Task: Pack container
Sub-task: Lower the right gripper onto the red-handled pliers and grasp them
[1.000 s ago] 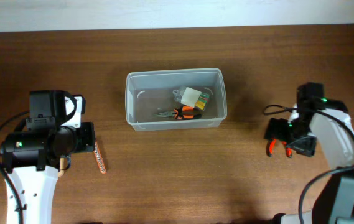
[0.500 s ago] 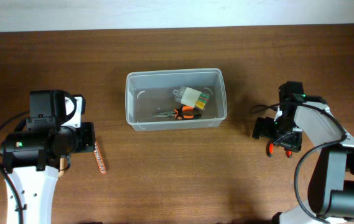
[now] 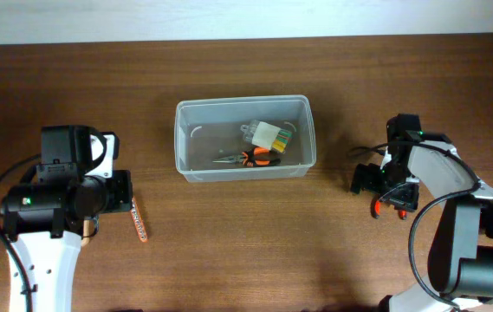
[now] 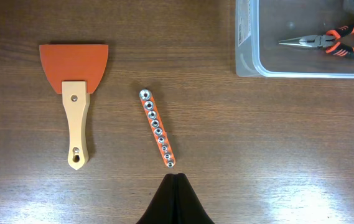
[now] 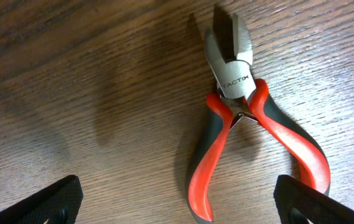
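Observation:
The clear container [image 3: 179,139] stands mid-table and also shows in the left wrist view [image 4: 246,59]. Inside it lie orange-handled needle-nose pliers [image 3: 250,158] [image 4: 332,42] and a yellow-and-white packet [image 3: 270,136]. My right gripper [image 3: 383,186] [image 5: 180,205] is open and low over red-handled cutters [image 5: 251,124] [image 3: 376,208] lying flat on the table, one finger over the right handle and the other well left of both, not touching them. My left gripper [image 4: 177,177] is shut and empty, high above the table, where an orange socket rail [image 4: 157,128] [image 3: 139,221] lies.
An orange scraper with a wooden handle [image 4: 74,93] lies left of the socket rail; in the overhead view the left arm hides it. The table's far edge meets a white wall behind the container.
My right arm has shifted left and turned so that its gripper sits over the cutters; since half a second ago it has barely moved. The left arm is still.

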Controlling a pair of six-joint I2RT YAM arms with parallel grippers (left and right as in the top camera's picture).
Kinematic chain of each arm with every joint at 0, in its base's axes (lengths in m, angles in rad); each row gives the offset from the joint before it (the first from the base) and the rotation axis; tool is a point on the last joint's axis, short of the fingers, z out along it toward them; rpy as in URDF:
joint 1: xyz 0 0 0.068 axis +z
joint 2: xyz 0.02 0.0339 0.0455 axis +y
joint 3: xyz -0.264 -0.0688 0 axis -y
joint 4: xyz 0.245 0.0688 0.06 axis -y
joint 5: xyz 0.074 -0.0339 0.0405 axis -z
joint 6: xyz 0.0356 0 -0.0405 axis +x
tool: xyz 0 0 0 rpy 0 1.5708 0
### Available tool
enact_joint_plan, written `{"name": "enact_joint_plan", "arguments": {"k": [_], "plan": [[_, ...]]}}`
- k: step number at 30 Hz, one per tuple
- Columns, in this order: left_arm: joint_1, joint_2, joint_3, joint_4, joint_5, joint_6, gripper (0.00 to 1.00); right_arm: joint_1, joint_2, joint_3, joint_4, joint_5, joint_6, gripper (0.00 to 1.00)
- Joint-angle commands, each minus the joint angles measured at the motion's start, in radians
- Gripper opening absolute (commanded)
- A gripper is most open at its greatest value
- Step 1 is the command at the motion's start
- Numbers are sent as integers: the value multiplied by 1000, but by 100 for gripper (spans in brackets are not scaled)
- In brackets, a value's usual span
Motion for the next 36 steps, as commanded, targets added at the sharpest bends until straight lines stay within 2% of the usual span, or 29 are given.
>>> {"name": "enact_joint_plan", "arguments": {"k": [1, 14, 36], "plan": [[5, -14, 2, -1, 8, -6, 2, 1, 8, -5, 11, -27, 4, 99], [5, -14, 2, -1, 7, -6, 2, 1, 8, -5, 103, -53, -15, 99], [5, -14, 2, -5, 8, -6, 2, 1, 13, -82, 151, -19, -15, 99]]}}
